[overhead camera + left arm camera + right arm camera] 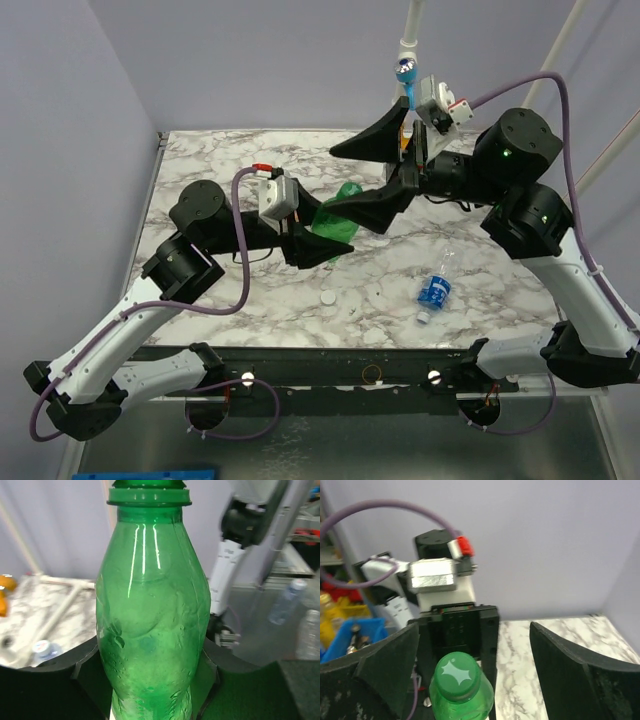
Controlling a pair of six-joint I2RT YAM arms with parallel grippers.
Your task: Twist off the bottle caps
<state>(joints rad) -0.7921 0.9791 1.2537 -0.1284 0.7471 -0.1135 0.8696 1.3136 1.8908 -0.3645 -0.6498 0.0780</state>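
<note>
Green bottle (150, 630) cap (456, 674) not off yet.
My L gripper (318, 243) clamps it mid-air; R gripper (482, 662) gapes round cap, not touching. One white cap (327, 297) lies loose on table (200, 160), so prob. one done.

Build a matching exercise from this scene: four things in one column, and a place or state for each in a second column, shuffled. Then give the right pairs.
Things
1. green bottle
2. green cap
3. loose white cap
4. small blue-labelled bottle

Places and states
A. lying on its side on the table, right of centre
B. clamped in the left gripper
C. on a bottle's neck, between the spread fingers of the right gripper, untouched
D. lying alone on the table, off any bottle

Pairs: 1-B, 2-C, 3-D, 4-A
</note>
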